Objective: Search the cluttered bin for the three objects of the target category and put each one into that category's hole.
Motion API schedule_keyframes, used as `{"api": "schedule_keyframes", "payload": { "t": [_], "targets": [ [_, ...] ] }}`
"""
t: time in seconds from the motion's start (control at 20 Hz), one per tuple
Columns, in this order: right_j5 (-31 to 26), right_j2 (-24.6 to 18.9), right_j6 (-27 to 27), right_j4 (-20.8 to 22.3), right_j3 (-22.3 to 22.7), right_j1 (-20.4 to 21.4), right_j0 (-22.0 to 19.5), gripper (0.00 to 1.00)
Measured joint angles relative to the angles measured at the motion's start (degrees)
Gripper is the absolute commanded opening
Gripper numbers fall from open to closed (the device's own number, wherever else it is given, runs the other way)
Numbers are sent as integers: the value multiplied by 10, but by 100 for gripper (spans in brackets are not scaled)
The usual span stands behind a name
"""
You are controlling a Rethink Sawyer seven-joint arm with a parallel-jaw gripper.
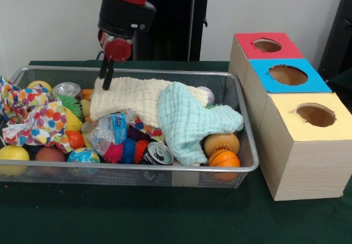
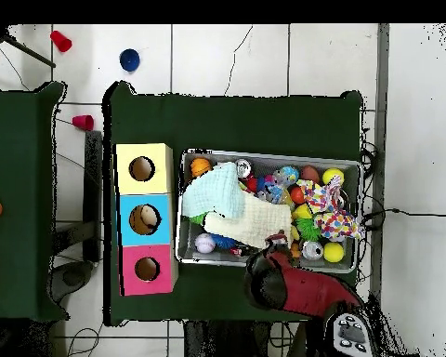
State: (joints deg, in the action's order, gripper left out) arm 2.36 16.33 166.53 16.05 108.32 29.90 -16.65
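Green cloth covers the table (image 1: 110, 216), and a wire mesh bin (image 1: 132, 168) sits on it toward the left, packed with clutter. Along the bin's near rim lie a yellow ball (image 1: 12, 155) at the left corner, a brownish ball (image 1: 49, 155), a blue globe-patterned ball (image 1: 83, 156), spiky pink and blue toys (image 1: 125, 150), a drink can (image 1: 158, 153) on its side, and two orange balls (image 1: 222, 149) stacked at the near right corner. A mint-green cloth (image 1: 190, 120) drapes over the right half, its lower end touching the can and the orange balls. A crumpled clear wrapper with a blue label (image 1: 110, 129) lies in the middle. A polka-dot cloth (image 1: 33, 115) fills the left end. A cream towel (image 1: 137, 96) spreads across the far middle, partly under the mint cloth, and a second can (image 1: 67, 90) stands near the far left corner.

Beside the bin, along the table's right edge, stand three wooden boxes in a row, each with a round hole on top: yellow-topped box (image 1: 308, 139) nearest, blue-topped box (image 1: 286, 76) next, red-topped box (image 1: 264, 46) farthest. In the overhead view something pale shows inside the blue box's hole.

At the bin's far rim the red and black arm (image 1: 124, 13) comes down steeply, wrist pointing down. Its pincer (image 1: 106, 73) hangs at the cream towel's left end, dark fingers close together, tips just at the towel; whether they grip it cannot be told.
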Motion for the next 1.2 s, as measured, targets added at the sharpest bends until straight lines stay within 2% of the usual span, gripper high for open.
{"api": "schedule_keyframes", "payload": {
  "t": [0.05,0.15,0.3,0.45,0.7,0.85,1.05,1.2],
  "targets": [
    [32,6,0,-1,-1,-18,0,100],
    [63,12,0,0,-1,-27,0,100],
    [86,17,0,0,3,-32,-4,100],
    [90,11,0,4,4,-30,-27,100],
    [74,-23,0,31,5,-23,-94,100],
    [33,-51,0,53,5,-12,-150,100],
    [-4,-69,0,60,6,4,-176,100],
    [-27,-80,0,64,6,17,-180,100]
  ]
}}
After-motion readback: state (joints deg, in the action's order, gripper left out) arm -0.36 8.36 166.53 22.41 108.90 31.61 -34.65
